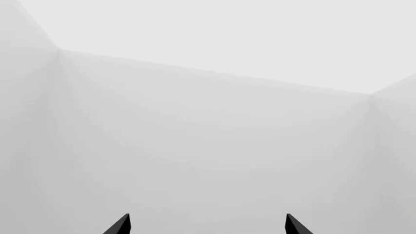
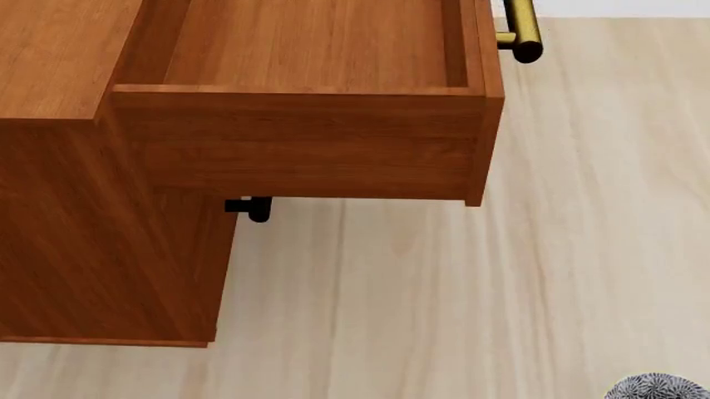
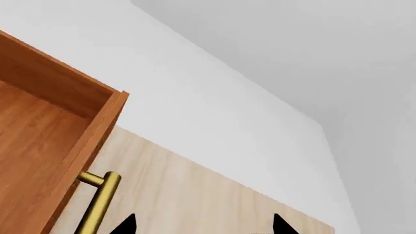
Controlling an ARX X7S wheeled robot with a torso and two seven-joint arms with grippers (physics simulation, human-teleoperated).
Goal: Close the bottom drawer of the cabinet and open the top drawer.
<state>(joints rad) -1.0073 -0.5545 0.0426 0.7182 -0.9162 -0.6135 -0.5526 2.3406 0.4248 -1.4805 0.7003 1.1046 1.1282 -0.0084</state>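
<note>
I am finding nothing to read in any of my views: no text, label, brand, number or sign.

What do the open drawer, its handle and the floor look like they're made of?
The top drawer looks like reddish-brown wood with a smooth satin finish: fine grain lines run along its panels. Its handle looks like brass-toned metal, a round bar with a soft sheen. The floor looks like pale wood planks with faint grain, possibly laminate.
</note>
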